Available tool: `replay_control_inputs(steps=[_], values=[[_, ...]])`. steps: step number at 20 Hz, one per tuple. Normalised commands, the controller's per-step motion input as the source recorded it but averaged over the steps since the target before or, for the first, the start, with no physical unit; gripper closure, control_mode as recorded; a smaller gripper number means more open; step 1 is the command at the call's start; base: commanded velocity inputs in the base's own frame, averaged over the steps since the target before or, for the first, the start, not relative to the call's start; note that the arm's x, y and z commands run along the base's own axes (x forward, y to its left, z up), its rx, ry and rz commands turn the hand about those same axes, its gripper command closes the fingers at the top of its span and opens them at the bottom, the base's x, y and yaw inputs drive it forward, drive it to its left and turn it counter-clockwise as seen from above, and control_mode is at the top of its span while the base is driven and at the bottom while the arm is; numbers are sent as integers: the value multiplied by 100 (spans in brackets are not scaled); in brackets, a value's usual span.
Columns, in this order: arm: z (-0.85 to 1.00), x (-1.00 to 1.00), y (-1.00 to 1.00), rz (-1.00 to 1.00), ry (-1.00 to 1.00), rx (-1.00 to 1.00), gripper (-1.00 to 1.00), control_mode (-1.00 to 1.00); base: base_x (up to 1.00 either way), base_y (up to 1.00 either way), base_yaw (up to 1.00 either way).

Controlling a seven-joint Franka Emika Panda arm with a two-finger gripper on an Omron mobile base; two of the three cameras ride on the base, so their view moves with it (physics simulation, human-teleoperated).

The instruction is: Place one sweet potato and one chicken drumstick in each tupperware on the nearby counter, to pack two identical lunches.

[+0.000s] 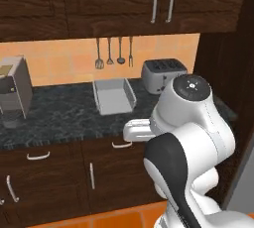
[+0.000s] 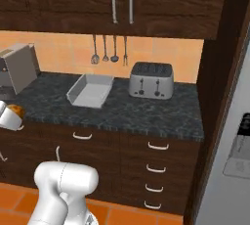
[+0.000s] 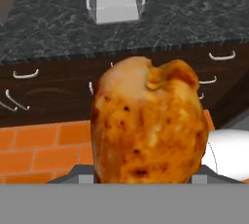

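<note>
black-grey speckled stone makes up the counter [image 1: 64, 113], a long top over dark brown drawers with curved white handles. white arm [image 1: 191, 138] rises in the lower right of the left base view, folded at a dark joint, its forearm reaching leftward, overlapping the countertop and its front edge in view. silver four-slot toaster [image 2: 151, 80] stands toward the counter's back edge, near its right end. one pale-grey tupperware [image 2: 90, 91] lies just left of the toaster, apart from it, nearer the back edge than the front. in the hand view the gripper [image 3: 146, 181] is closed around a browned chicken drumstick [image 3: 147, 123], held in front of the drawers and off the counter; the fingertips are hidden behind the meat. four utensils [image 1: 114, 53] hang on the wall above the tupperware.
</note>
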Motion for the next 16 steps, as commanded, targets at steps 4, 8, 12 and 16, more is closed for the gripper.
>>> replay_control_inputs(steps=[4, 8, 12, 16], values=[[0, 0, 0, 0, 0, 0, 100, 100, 0, 100, 0], [0, 0, 0, 0, 0, 0, 100, 100, 0, 100, 0], [0, 0, 0, 0, 0, 0, 100, 100, 3, 100, 0], [0, 0, 0, 0, 0, 0, 100, 100, 26, 99, -1]])
